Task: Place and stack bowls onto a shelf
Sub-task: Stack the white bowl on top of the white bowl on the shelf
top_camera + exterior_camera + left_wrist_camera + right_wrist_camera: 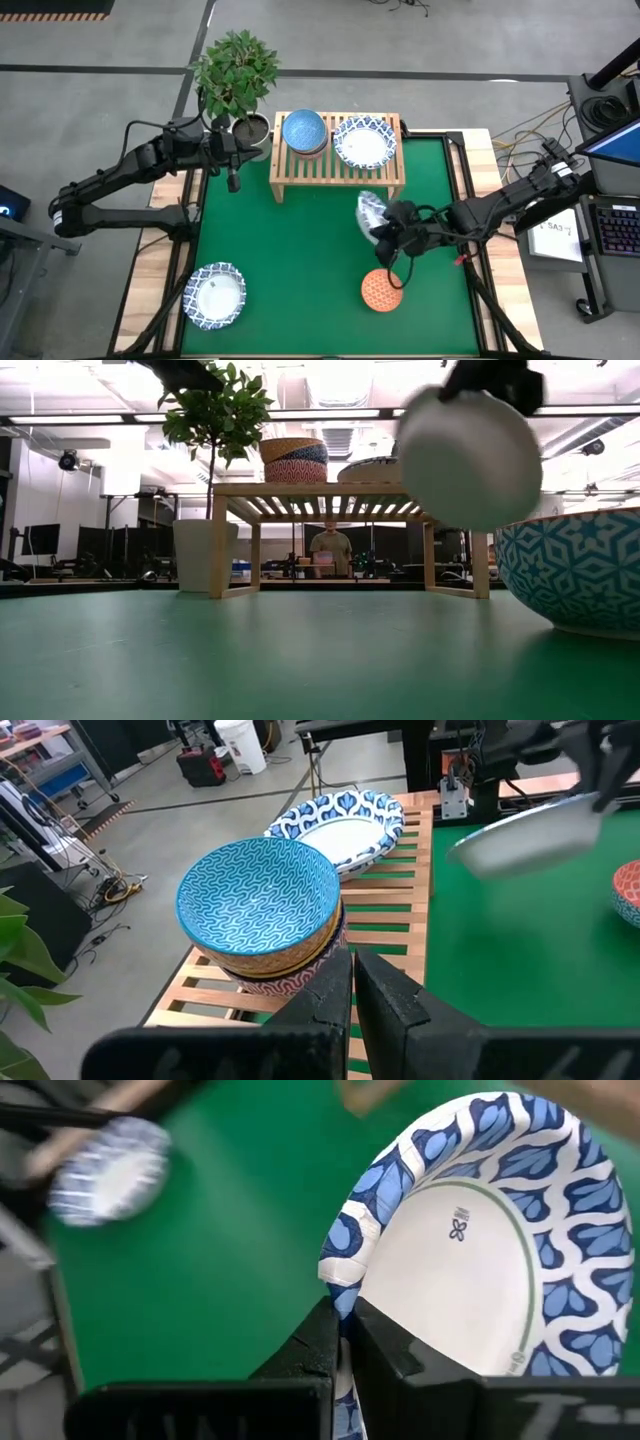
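Note:
The light-wood shelf (337, 172) stands at the table's far middle. On its left half is a stack of small bowls (304, 132) with a blue-patterned one on top (262, 895). On its right half sits a wide white bowl with a blue rim (364, 142). My right gripper (387, 238) is shut on another wide blue-rimmed bowl (372, 212), in front of the shelf's right end. An orange-red dotted bowl (383, 290) and a wide bowl (214, 296) rest on the green mat. My left gripper (233, 180) is shut and empty, above the shelf's left end. My right gripper pinches the wide bowl's blue-patterned rim (345, 1285) between its two fingers, one on the inner face and one on the outer. The fingers come from the table's right side. The bowl is lifted clear and tilted steeply, its white underside (470, 455) facing the near edge.
A potted plant (236, 75) in a white pot stands off the shelf's far left corner, close to my left arm. In the low view a teal star-patterned bowl wall (580, 570) stands close at the right. A person (330, 550) sits in the room beyond the shelf.

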{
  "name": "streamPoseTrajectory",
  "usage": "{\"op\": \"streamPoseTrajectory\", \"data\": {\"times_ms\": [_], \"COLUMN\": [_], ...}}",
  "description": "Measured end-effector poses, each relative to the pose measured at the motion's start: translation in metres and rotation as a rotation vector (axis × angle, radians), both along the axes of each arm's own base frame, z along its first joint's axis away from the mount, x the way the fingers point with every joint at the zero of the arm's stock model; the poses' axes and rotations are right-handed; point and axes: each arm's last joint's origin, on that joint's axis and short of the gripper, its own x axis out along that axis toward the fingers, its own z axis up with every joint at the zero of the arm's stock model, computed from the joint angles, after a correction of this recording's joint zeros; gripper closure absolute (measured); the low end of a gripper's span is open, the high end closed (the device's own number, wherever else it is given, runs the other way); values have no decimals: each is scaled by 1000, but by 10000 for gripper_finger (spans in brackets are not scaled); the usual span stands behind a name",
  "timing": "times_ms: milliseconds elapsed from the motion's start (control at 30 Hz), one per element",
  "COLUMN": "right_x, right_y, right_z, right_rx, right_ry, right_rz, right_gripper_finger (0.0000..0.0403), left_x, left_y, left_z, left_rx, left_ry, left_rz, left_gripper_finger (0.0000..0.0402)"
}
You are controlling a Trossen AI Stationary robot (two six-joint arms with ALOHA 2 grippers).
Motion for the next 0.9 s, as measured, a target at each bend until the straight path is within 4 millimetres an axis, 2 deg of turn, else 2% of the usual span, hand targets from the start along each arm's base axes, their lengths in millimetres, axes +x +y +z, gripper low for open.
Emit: {"op": "streamPoseTrajectory", "data": {"times_ms": [167, 333, 433, 533, 667, 767, 900], "right_x": [14, 21, 22, 22, 21, 19, 17], "right_y": [5, 7, 5, -1, -22, -46, -81], "right_z": [16, 42, 61, 83, 102, 110, 106], "right_rx": [-140, -419, -634, -821, -937, -927, -866], "right_ry": [-163, -326, -341, -315, -204, -70, 93], "right_rz": [197, 370, 396, 345, 282, 242, 176], "right_gripper_finger": [391, 391, 391, 391, 391, 391, 391], "left_x": [1, 1, 1, 2, 4, 5, 7], "left_y": [0, 0, 1, 1, 2, 2, 3], "left_z": [-1, -1, -2, -2, -3, -4, -6], "left_rx": [-1, -1, -1, -3, -15, -27, -42], "left_ry": [2, 2, 4, 7, 10, 11, 16], "left_rz": [0, 0, 0, 0, 4, 7, 12], "left_gripper_finger": [402, 402, 402, 402, 402, 402, 402]}}
